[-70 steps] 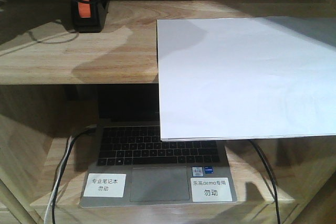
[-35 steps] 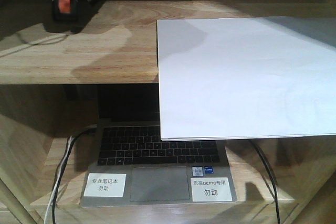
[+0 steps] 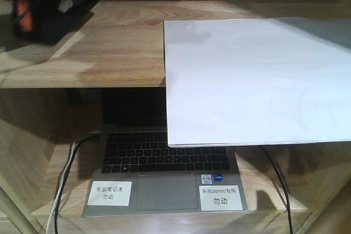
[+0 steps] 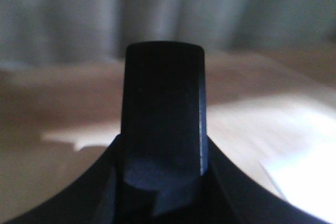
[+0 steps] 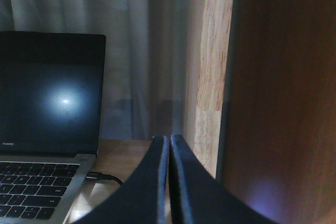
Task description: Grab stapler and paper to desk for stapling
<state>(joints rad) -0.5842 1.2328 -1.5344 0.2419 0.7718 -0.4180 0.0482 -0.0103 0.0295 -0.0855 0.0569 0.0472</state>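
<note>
Two end effectors: the left end effector [image 4: 164, 153] pinches the blurred stapler [image 3: 39, 19] over the upper shelf's [image 3: 109, 58] left end, well apart from the paper [image 3: 258, 80], which overhangs the shelf's front edge. The right end effector [image 5: 169, 142], fingers pressed together, hangs between the laptop [image 5: 50, 98] and the shelf upright [image 5: 212, 61].

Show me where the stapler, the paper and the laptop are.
stapler [image 3: 50, 21], front view, its black body.
paper [image 3: 258, 80], front view, middle of top sheet.
laptop [image 3: 164, 160], front view, its keyboard.

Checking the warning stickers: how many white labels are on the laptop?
2. One label left of the touchpad, one right of it. The paper covers part of the laptop, so more may be hidden.
</note>
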